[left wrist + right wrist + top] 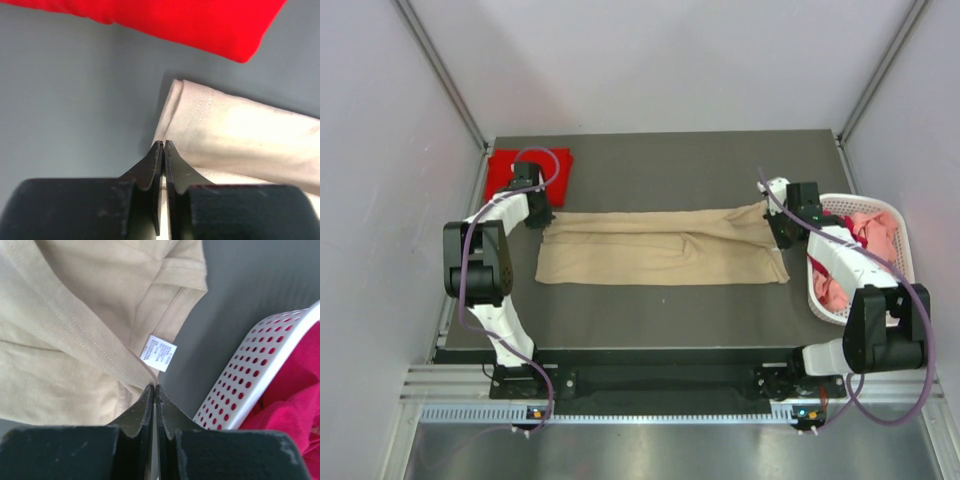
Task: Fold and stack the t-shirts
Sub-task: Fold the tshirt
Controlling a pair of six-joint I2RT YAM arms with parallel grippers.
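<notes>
A tan t-shirt lies across the middle of the table, folded into a long band. My left gripper is at its left end, and my right gripper at its right end. In the left wrist view the left gripper is shut on the edge of the tan t-shirt. In the right wrist view the right gripper is shut on the hem of the tan t-shirt, beside its white label. A folded red t-shirt lies at the back left, just beyond the left gripper.
A white slotted basket stands at the table's right edge, close to the right arm, with pink and red t-shirts in it. Its wall is just right of the right fingers. Grey walls enclose the table.
</notes>
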